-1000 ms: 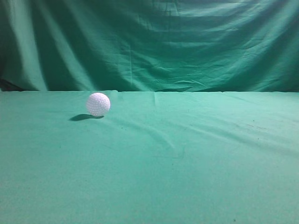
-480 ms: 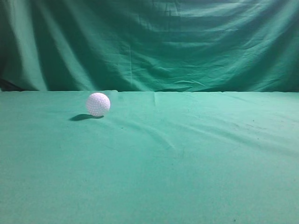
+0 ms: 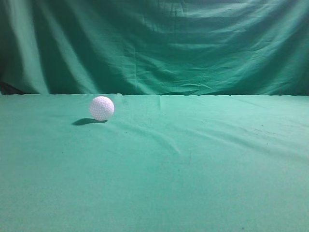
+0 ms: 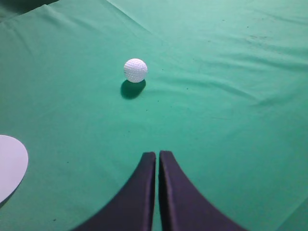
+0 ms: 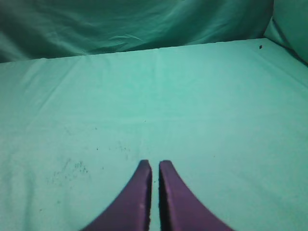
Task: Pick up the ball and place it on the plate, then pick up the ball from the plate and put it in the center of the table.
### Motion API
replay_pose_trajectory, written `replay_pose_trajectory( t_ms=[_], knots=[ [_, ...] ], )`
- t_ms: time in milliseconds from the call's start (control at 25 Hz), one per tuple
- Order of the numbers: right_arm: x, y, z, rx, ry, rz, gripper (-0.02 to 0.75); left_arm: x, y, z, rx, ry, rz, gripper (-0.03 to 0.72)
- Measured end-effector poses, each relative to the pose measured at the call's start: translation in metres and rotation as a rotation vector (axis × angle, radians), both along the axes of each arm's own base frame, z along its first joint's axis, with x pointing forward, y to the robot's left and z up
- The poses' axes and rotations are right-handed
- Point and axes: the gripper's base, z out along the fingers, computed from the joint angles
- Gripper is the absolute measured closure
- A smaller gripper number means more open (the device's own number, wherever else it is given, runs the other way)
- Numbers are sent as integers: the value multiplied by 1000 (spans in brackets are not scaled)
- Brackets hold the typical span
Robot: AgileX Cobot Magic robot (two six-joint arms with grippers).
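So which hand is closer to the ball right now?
Left. The ball lies ahead of the left hand, slightly to its left, untouched. The right hand faces bare cloth; the ball is absent from its view.

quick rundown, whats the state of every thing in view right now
small white dimpled ball: resting on the green cloth, untouched, apart from the plate
flat white round plate: only an edge in the left wrist view, nothing seen on it
left end effector: shut, holding nothing, short of the ball
right end effector: shut, holding nothing, over bare cloth
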Motion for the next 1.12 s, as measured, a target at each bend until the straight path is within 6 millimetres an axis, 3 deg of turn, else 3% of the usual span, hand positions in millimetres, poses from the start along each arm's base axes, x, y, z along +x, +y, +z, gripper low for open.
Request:
replay_pose_trajectory(
  t_ms=[1120],
  knots=[
    [-1,0,-5,-52,46,20,738,0,0,0,4,-1,0,688]
  ],
)
